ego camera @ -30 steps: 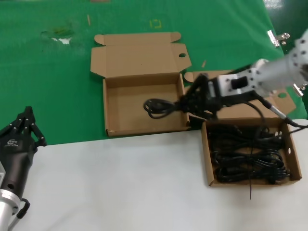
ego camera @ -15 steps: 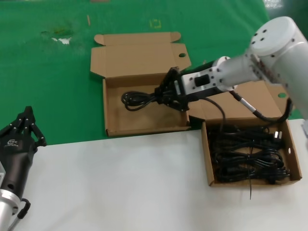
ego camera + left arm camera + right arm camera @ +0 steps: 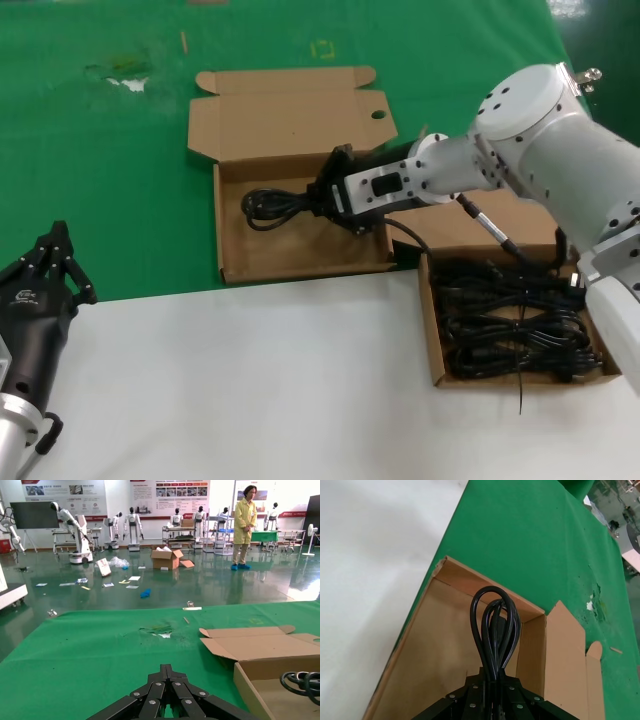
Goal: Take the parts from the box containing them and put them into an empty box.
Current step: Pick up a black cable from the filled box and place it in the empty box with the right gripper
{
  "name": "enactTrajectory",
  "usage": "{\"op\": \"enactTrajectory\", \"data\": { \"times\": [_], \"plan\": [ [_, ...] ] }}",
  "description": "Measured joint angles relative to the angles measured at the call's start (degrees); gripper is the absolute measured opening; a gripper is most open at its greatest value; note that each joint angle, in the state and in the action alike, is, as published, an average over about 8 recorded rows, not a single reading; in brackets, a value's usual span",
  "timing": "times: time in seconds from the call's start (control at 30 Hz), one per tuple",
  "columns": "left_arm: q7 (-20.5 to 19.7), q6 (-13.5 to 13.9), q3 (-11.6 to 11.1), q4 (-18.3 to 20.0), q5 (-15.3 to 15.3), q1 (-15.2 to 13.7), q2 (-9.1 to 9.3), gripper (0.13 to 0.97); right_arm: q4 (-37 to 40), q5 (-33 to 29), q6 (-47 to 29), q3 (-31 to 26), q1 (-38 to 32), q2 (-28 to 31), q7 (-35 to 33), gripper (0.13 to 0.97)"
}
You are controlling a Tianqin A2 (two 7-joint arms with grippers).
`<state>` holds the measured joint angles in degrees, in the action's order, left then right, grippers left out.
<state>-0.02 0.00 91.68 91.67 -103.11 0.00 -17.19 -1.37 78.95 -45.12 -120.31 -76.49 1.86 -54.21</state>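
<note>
My right gripper (image 3: 322, 203) reaches over the open cardboard box (image 3: 300, 255) on the green mat and is shut on a looped black cable (image 3: 272, 206). From the right wrist, the cable's loops (image 3: 493, 625) stick out past the shut gripper (image 3: 493, 676) above the box floor (image 3: 435, 665). A second box (image 3: 435, 340) at the right holds several more black cable bundles (image 3: 515, 325). My left gripper (image 3: 58, 250) rests at the near left, shut with nothing in it (image 3: 168, 671), apart from both boxes.
Green mat (image 3: 100, 150) covers the far half of the table, white surface (image 3: 250, 380) the near half. The left box's lid flap (image 3: 290, 105) lies open behind it. A metal clip (image 3: 578, 78) lies at the far right. A thin black wire (image 3: 520, 390) hangs over the right box's front.
My right arm has swung left from above the full box, carrying the cable bundle over the other box's middle. The left arm has not moved.
</note>
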Motion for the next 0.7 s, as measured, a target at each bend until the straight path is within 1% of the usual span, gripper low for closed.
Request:
{"op": "enactTrajectory", "data": {
  "times": [0.37, 0.53, 0.7],
  "plan": [
    [0.0, 0.0, 0.0, 0.0, 0.0, 0.0, 0.0, 0.14, -0.03, 0.4, 4.44, -0.17, 1.31, -1.65, -1.8, 0.176],
    [0.0, 0.0, 0.0, 0.0, 0.0, 0.0, 0.0, 0.14, -0.75, 1.87, 5.62, -1.92, 2.19, -1.8, -2.35, 0.176],
    [0.0, 0.0, 0.0, 0.0, 0.0, 0.0, 0.0, 0.14, -1.4, 3.99, 6.24, -4.5, 2.95, -1.84, -2.74, 0.195]
  ]
}}
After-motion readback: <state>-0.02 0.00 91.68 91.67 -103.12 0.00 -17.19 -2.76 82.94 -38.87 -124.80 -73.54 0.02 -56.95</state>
